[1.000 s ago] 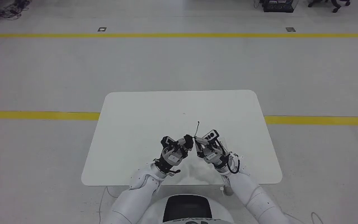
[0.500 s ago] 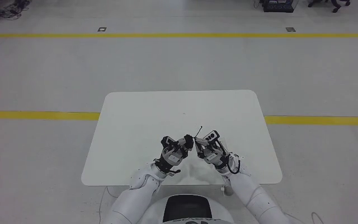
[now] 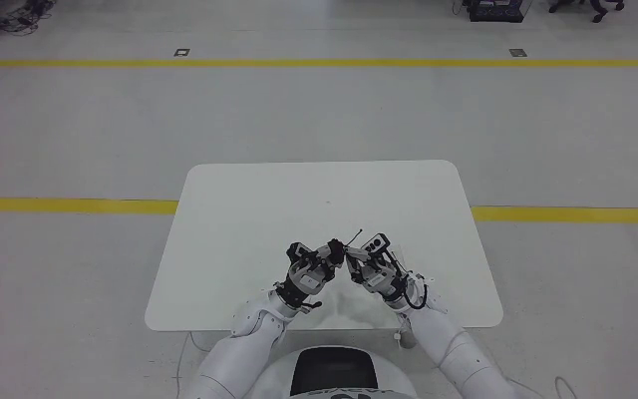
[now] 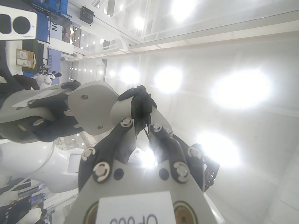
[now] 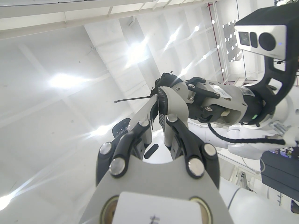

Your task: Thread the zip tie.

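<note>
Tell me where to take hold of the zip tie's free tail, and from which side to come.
Grip the zip tie on its thin straight tail, close to where it leaves the shut right gripper, since the tip would likely flex. Come from the open side, away from the left gripper, with pads closing across the strand; both grippers crowd its base.

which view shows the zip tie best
The right wrist view: the zip tie sticks out past the right gripper's jaws as a clear thin line. The top view shows a tiny sliver; in the left wrist view it is hard to pick out.
</note>
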`<action>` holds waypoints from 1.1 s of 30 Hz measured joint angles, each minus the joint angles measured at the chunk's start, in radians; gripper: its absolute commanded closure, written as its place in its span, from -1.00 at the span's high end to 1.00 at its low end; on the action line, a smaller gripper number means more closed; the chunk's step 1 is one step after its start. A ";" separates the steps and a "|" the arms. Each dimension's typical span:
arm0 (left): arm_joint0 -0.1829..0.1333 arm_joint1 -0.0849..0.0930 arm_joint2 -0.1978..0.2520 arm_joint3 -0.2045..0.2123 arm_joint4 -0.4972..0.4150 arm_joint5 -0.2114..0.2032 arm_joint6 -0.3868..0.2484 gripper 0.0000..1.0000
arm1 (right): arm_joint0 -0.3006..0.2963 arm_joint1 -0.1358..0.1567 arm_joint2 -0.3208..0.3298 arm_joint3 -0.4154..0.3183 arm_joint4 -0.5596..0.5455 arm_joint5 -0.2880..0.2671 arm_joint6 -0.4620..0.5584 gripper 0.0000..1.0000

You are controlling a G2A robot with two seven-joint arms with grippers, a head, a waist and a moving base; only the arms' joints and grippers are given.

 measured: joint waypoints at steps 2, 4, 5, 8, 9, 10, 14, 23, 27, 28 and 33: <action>0.000 0.000 0.000 0.000 0.000 0.000 0.000 -1.00 | 0.002 -0.001 0.000 0.004 -0.002 0.001 0.000 -1.00; 0.000 0.000 0.000 0.000 0.000 0.000 0.000 -1.00 | 0.003 -0.002 0.000 0.009 -0.005 0.001 0.000 -1.00; 0.000 0.000 0.000 0.000 0.000 0.000 0.000 -1.00 | 0.004 -0.002 0.000 0.011 -0.005 0.001 0.000 -1.00; 0.000 0.000 0.000 0.000 0.000 0.000 0.000 -1.00 | 0.007 -0.003 0.000 0.019 -0.008 0.001 0.000 -1.00; 0.000 0.000 0.000 0.000 0.000 0.000 0.000 -1.00 | 0.008 -0.004 0.000 0.022 -0.009 0.001 0.000 -1.00; 0.000 0.000 0.000 0.000 0.000 0.000 0.000 -1.00 | 0.009 -0.005 0.000 0.024 -0.009 0.002 0.000 -1.00; 0.000 0.000 0.000 0.000 0.000 0.000 0.000 -1.00 | 0.011 -0.007 0.000 0.033 -0.011 0.002 0.000 -1.00; 0.000 0.000 0.000 0.000 0.000 0.000 0.000 -1.00 | 0.015 -0.011 0.002 0.047 -0.018 -0.001 0.000 -1.00; 0.000 0.000 0.000 0.000 0.000 0.000 0.000 -1.00 | 0.016 -0.012 0.003 0.051 -0.021 -0.001 0.000 -1.00; 0.000 0.000 0.000 0.000 0.000 0.000 0.000 -1.00 | 0.016 -0.013 0.004 0.052 -0.022 -0.001 0.000 -1.00; 0.000 0.000 0.000 0.000 0.000 0.000 0.000 -1.00 | 0.017 -0.015 0.005 0.058 -0.025 -0.001 0.000 -1.00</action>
